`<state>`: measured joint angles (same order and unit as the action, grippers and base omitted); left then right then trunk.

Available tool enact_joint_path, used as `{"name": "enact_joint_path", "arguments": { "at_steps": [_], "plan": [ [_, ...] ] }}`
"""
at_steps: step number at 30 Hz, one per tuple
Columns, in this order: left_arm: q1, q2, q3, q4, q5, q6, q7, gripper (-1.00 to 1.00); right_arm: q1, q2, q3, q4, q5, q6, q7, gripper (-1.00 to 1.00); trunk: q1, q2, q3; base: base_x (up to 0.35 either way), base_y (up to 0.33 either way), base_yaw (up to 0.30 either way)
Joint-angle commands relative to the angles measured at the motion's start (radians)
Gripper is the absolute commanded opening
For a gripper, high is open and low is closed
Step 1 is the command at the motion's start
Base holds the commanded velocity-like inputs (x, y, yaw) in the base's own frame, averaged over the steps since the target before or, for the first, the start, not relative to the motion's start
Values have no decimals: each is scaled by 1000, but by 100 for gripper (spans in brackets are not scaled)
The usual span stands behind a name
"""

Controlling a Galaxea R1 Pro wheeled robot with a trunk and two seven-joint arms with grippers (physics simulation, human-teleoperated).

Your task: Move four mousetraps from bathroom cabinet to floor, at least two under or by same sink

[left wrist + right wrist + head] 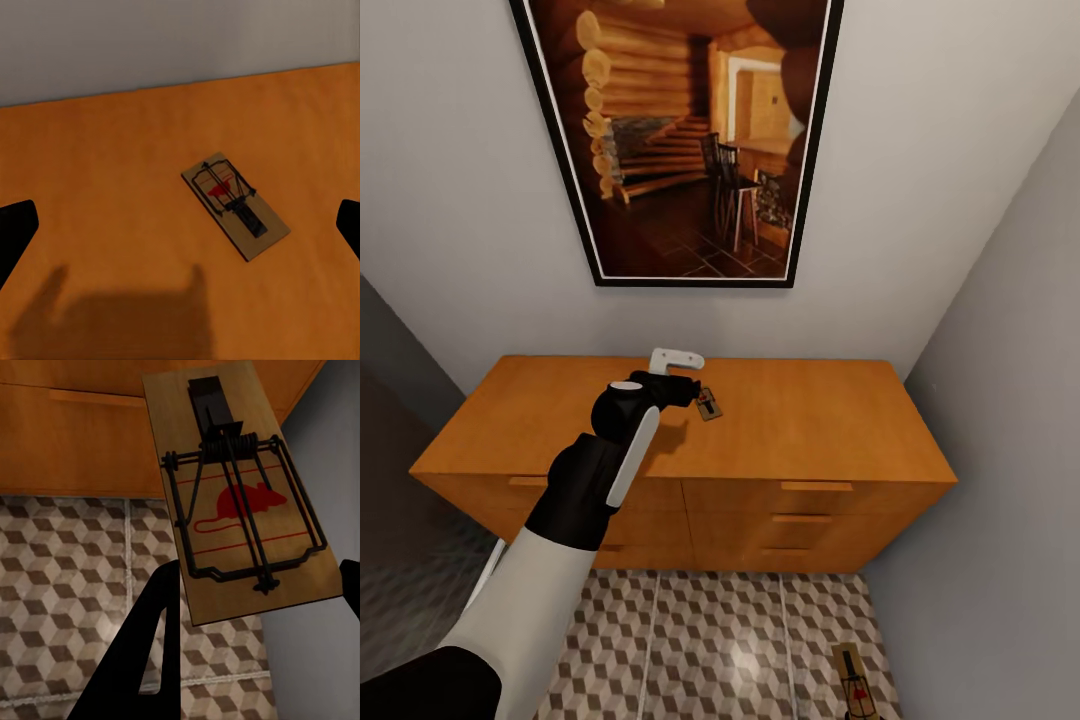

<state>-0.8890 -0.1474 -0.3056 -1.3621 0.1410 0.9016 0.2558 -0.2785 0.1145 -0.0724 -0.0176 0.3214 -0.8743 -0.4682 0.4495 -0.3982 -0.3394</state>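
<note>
1 mousetrap [235, 205] lies flat on the worktop of the wooden cabinet [810, 420], its wire and red mark facing up, set at a slant to the back wall. It sits in the open, well clear of the edges, so it can be taken from above. In the head view the same trap [709, 403] shows just beyond the left gripper [682, 385].

A 2nd mousetrap [244, 495] fills much of the right wrist view, held up over the bathroom floor [67, 585] with the cabinet's drawer fronts behind it. The right gripper [255, 607] has dark fingers either side of the board's lower end, and the board hangs in the air between them, so I judge the jaws to be clenched on it. Keeping it in that grip probably lets the robot carry 2 traps away at once. In the head view a trap [855, 685] shows low over the patterned tiles near the right-hand wall; it is likely this same one.

The left arm reaches forward and up from the lower left, bent at the elbow, its wrist tipped down so the camera looks onto the worktop. The dark fingertips [16, 229] sit at the far edges of the left wrist view, wide apart and well off the trap: the jaws are released, poised above it, with their shadow falling on the wood just short of the board.
</note>
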Motion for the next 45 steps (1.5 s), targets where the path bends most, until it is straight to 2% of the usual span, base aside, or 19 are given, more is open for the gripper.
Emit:
{"name": "enact_joint_path", "arguments": {
  "at_steps": [1,7,22,38,45],
  "plan": [
    [-1,0,-1,0,11,3,10,100,-1,0,-7,1,8,-3,-2,-100,1,-2,-2,0,0,0],
    [-1,0,-1,0,11,3,10,100,-1,0,-7,1,8,-3,-3,-100,1,-2,-2,16,-74,0],
    [0,0,-1,1,11,3,10,100,-1,0,-7,1,8,-3,-2,-100,1,-2,-2,91,-262,0],
    [15,3,1,8,9,1,11,100,-1,0,-7,1,8,-3,-3,-100,1,-2,-2,20,-20,0],
    [24,4,4,9,8,-51,19,100,-1,0,-7,1,8,-3,-3,-100,1,-2,-2,12,0,0]
  ]
}}
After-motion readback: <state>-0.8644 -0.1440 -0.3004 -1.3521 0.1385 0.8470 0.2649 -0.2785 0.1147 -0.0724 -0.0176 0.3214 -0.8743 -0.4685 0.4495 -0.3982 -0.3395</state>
